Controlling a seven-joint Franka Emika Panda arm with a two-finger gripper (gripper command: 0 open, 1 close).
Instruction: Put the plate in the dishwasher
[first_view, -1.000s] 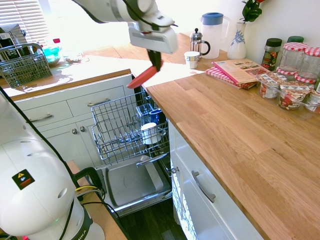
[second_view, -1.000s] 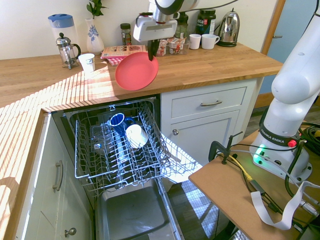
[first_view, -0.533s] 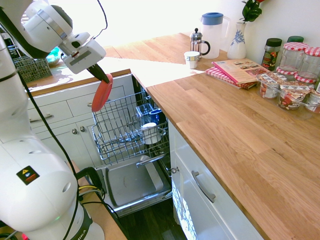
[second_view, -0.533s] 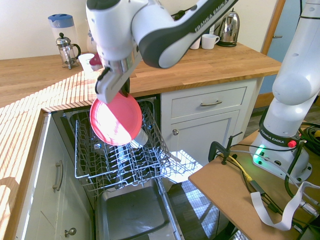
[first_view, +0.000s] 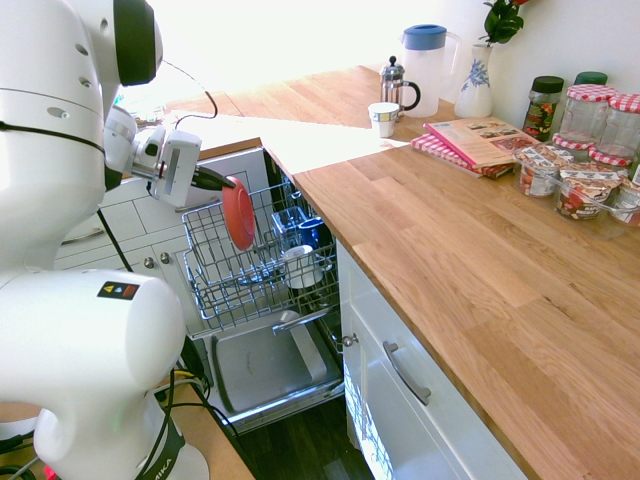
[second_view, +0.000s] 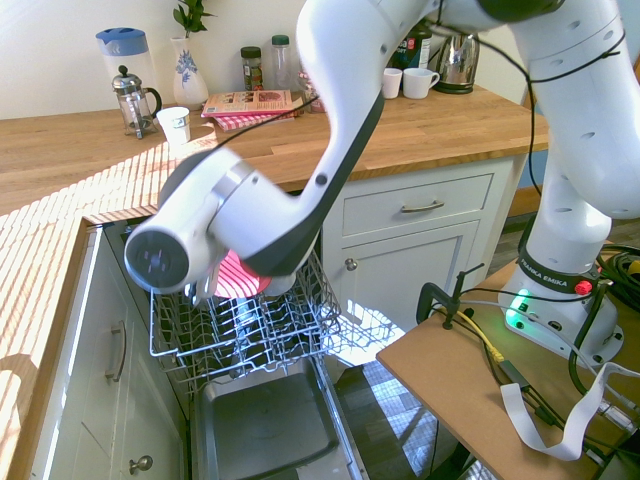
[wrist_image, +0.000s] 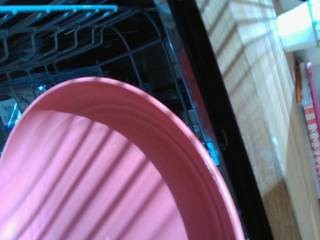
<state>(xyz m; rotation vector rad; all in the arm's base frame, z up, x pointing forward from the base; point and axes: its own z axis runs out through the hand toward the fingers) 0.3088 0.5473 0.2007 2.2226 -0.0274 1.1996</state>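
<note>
Over the pulled-out upper rack (first_view: 210, 262) of the dishwasher (first_view: 272, 365), the gripper (first_view: 228, 183) pinches the plate (first_view: 238, 213) by its rim, fingers closed on it. The plate is coral-red and hangs steeply tilted, almost on edge, in the air near the rack's wires; whether it touches them is hard to say, since the arm covers much of it in the second exterior view. Striped shadows fall across its face in the wrist view. Within the rack sit a white cup (first_view: 300, 268) and, just beside it, a blue mug (first_view: 316, 234). Beneath the rack the grey door (first_view: 265, 362) lies dropped open. White cabinets (second_view: 410, 235) flank the dishwasher, and a wooden counter (first_view: 420, 230) runs above. On the counter stand a paper cup (first_view: 383, 120), a French press (first_view: 393, 90), a blue-lidded pitcher (first_view: 424, 75) and a vase (first_view: 475, 85), with books (first_view: 480, 142) lying near them on a red checked cloth (first_view: 440, 153). Farther along are jars (first_view: 582, 120) and snack tubs (first_view: 580, 188), and beyond those two white mugs (second_view: 418, 82) and a kettle (second_view: 457, 65)
</note>
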